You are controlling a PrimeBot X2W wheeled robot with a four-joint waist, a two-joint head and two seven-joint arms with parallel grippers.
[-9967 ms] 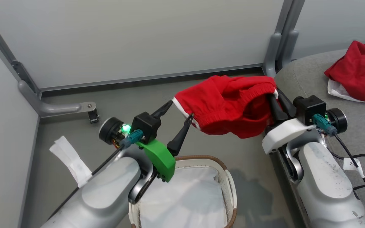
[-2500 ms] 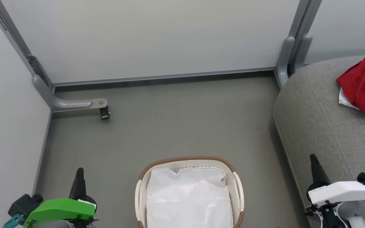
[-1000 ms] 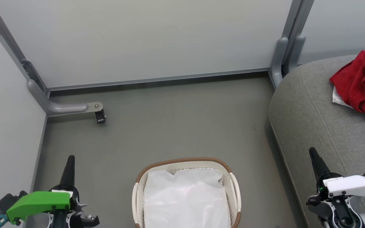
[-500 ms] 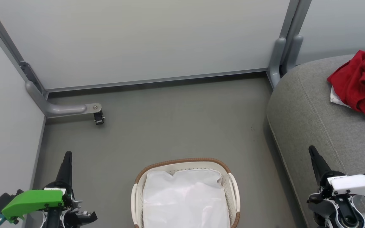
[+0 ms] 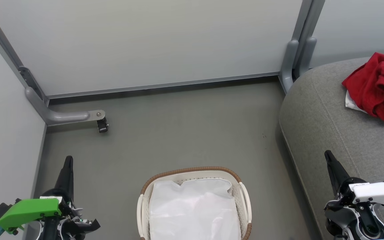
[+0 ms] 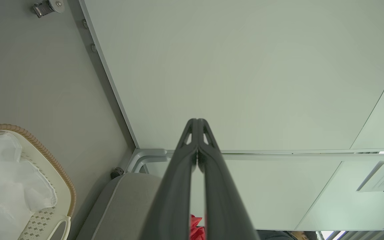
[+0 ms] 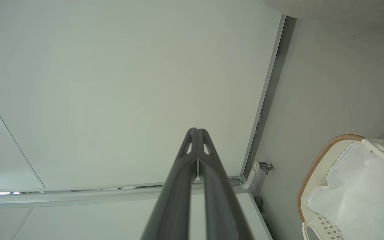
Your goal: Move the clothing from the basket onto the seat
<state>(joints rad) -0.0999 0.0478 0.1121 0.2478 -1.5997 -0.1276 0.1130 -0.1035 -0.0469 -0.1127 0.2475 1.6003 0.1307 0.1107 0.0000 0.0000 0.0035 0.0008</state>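
Red clothing lies heaped on the grey seat at two o'clock. The basket at six shows white lining, though folds may hide something. The left gripper and right gripper have fingers pressed together, empty; we should check the lining before retiring.

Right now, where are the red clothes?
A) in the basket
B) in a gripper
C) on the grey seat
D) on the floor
C: the red clothing lies heaped on the grey seat, while the basket holds its white lining.
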